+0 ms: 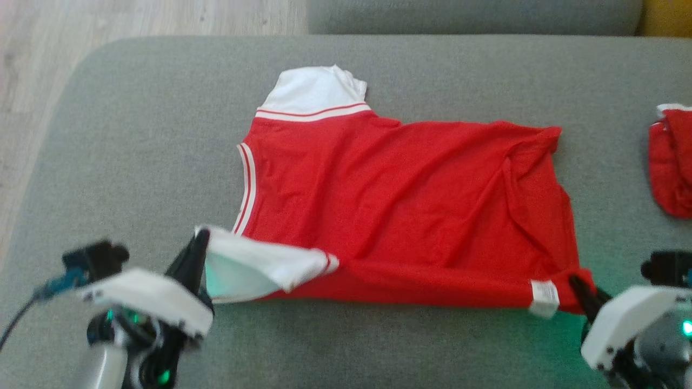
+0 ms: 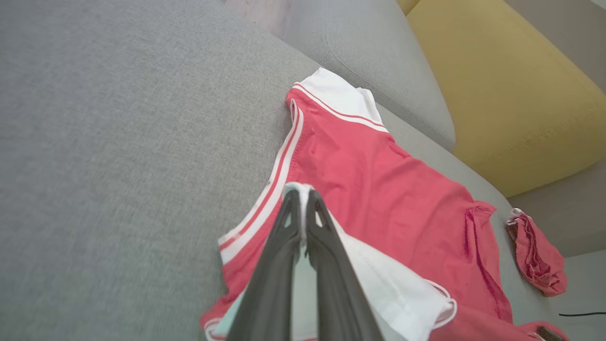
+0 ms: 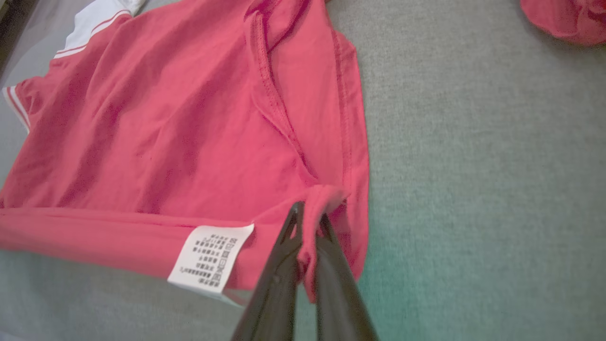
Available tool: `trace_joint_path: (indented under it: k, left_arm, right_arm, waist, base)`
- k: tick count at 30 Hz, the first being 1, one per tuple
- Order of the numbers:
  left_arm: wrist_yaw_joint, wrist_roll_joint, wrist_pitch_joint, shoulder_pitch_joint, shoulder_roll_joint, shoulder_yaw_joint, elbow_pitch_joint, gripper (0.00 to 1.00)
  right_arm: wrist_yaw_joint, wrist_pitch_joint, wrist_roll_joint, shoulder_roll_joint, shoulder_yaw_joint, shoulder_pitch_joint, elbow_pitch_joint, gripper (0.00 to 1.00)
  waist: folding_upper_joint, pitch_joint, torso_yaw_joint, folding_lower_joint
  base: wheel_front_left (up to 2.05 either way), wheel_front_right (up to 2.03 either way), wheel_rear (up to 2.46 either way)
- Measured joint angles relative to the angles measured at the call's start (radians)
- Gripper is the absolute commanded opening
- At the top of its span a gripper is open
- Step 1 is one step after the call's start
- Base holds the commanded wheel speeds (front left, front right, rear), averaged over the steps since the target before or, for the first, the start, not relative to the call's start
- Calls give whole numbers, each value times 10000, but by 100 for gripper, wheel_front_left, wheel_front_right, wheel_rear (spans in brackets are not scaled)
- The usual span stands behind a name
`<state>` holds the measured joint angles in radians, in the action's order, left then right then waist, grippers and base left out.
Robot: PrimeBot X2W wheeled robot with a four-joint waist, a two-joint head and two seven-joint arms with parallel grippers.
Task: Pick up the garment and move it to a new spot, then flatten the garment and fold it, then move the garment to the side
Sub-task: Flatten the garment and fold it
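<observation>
The garment (image 1: 400, 205) is a red T-shirt with white sleeves and red-white trim, spread over the grey cushion (image 1: 135, 135); it also shows as the garment (image 2: 378, 189) and the garment (image 3: 165, 118). My left gripper (image 1: 197, 243) is shut on the near white sleeve (image 2: 388, 284), lifting its edge, with the left gripper (image 2: 300, 199) pinching white cloth. At the near hem corner, my right gripper (image 1: 578, 283) is shut on red fabric beside a white care label (image 3: 210, 258); the right gripper (image 3: 310, 218) has cloth between its fingers.
A second red item (image 1: 673, 162) lies crumpled at the cushion's right edge, also seen as the red item (image 2: 537, 258). Wooden floor (image 1: 32, 81) lies beyond the cushion's left edge. A yellow cushion (image 2: 511, 94) and grey backrest (image 1: 476, 16) stand behind.
</observation>
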<state>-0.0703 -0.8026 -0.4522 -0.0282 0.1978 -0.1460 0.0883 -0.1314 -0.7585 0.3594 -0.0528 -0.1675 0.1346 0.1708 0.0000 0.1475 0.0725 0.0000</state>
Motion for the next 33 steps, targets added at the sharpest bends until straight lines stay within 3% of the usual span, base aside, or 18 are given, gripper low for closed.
trace_joint_path:
  k: [6, 7, 8, 9, 14, 18, 25, 30, 33]
  left_arm:
    - [481, -2, -221, -1661, 88, -222, -2150, 0]
    - [545, 2, -230, -1790, 88, -290, -2429, 0]
    - [633, 2, -228, -1878, 79, -351, -2667, 23]
    - [719, 0, -215, -1944, 61, -397, -2880, 100]
    - [894, -29, 194, -2000, -123, -447, -3381, 100]
    - [803, 759, 1661, -1967, -142, -430, -3382, 100]
    - [-134, 3806, 5016, -1692, 259, -846, -2696, 100]
    - [-606, 4803, 5962, -1412, 389, -1149, -2142, 100]
    - [-930, 5043, 5998, -1193, 464, -1172, -1841, 100]
  right_arm:
    - [0, 257, 13, -92, 184, -1122, -1055, 0]
    - [0, 408, 23, -136, 265, -1238, -1208, 16]
    - [0, 560, 105, -138, 288, -1349, -1356, 74]
    - [0, 723, 161, -155, 336, -1448, -1499, 100]
    - [0, 2046, 364, -224, 472, -1595, -1829, 100]
    - [0, 3753, 454, -355, 792, -1712, -2004, 100]
    - [0, 6729, -744, -978, 1352, -1823, -1290, 100]
    - [0, 7141, -1578, -681, 1369, -1588, -293, 100]
    - [0, 7143, -1831, -401, 1381, -925, 228, 100]
  waist:
    - [0, 435, -39, 0]
    - [0, 478, -53, 0]
    - [0, 513, -67, 0]
    - [0, 539, -78, 1]
    - [0, 602, -58, 0]
    - [0, 570, -56, 0]
    - [0, 373, -18, 0]
    - [0, 178, -29, 0]
    - [0, 80, -76, 0]
  base:
    - [0, 0, 0]
    - [0, 0, 0]
    - [0, 0, 0]
    - [0, 0, 0]
    - [0, 0, 0]
    - [0, 0, 0]
    - [0, 0, 0]
    - [0, 0, 0]
    - [0, 0, 0]
